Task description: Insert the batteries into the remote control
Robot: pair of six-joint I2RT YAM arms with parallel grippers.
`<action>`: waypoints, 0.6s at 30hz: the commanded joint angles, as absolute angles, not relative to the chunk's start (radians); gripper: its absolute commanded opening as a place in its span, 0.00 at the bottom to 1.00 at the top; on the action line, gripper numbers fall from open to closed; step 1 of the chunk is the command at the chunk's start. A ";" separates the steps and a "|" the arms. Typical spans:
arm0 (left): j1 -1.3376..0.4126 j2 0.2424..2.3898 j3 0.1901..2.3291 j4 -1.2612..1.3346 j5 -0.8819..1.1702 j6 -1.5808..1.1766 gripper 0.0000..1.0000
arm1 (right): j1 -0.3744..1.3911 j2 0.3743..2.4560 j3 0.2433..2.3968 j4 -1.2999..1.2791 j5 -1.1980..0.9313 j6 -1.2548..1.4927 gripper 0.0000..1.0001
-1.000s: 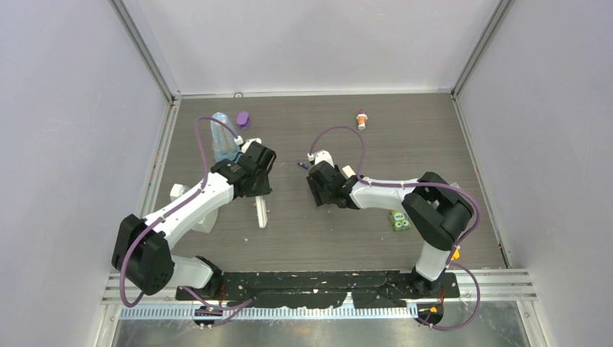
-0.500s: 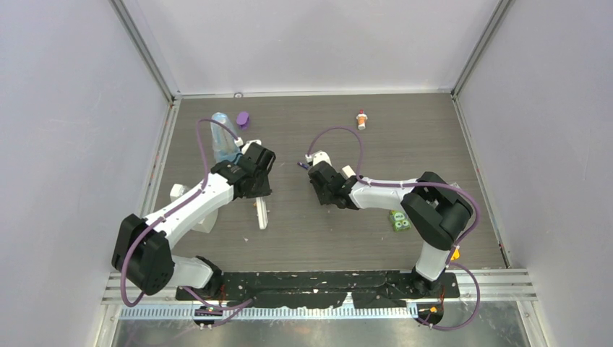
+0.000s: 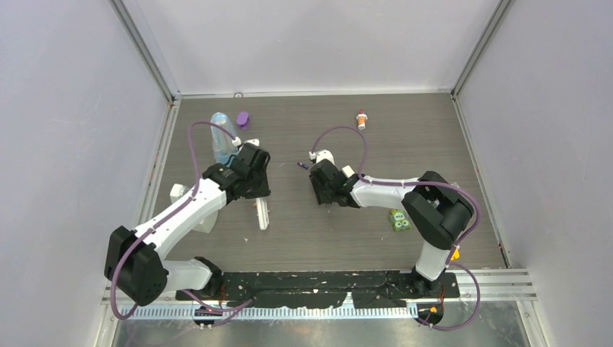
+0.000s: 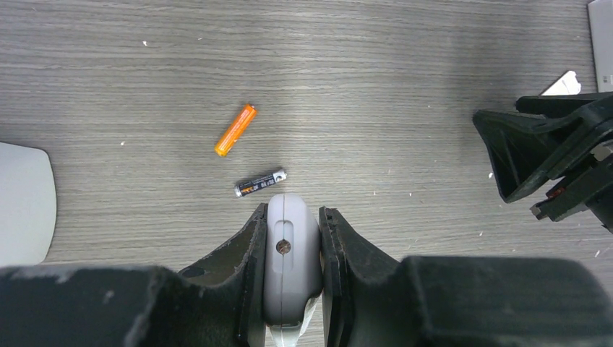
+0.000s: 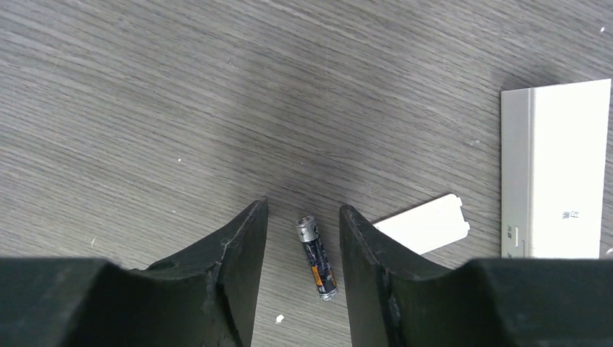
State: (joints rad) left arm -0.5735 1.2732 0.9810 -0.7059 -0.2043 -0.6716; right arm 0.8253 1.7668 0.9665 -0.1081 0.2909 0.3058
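My left gripper (image 4: 293, 217) is shut on the remote control (image 4: 290, 253), held on edge with its rounded white end pointing out past the fingertips. On the table just ahead of it lie a dark battery (image 4: 260, 183) and an orange battery (image 4: 236, 129). My right gripper (image 5: 303, 217) is open and low over the table, its jaws on either side of another dark battery (image 5: 316, 257) without touching it. From above, the left gripper (image 3: 251, 179) and right gripper (image 3: 323, 189) face each other mid-table, and a small purple battery (image 3: 302, 165) lies beside the right one.
A white battery cover (image 5: 423, 233) and a plain white bar (image 5: 556, 170) lie right of the right jaws; the bar (image 3: 261, 213) sits near the right gripper. A clear bottle (image 3: 220, 137), purple cap (image 3: 243, 118), red-and-white little bottle (image 3: 361, 119) and green packet (image 3: 398, 220) stand around.
The left arm has swung slightly to the left, still holding the remote. The right gripper has stayed over nearly the same spot.
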 commanded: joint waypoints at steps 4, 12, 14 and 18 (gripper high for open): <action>-0.567 1.234 0.982 -0.660 -0.161 -0.656 0.00 | 0.815 1.756 0.953 -0.205 0.173 0.275 0.42; -0.567 1.217 0.977 -0.654 -0.131 -0.657 0.00 | 0.813 1.770 0.962 -0.227 0.175 0.288 0.23; -0.566 1.213 0.975 -0.651 -0.119 -0.657 0.00 | 0.813 1.766 0.961 -0.227 0.177 0.291 0.20; -0.566 1.201 0.973 -0.647 -0.101 -0.657 0.00 | 0.813 1.756 0.954 -0.226 0.184 0.286 0.33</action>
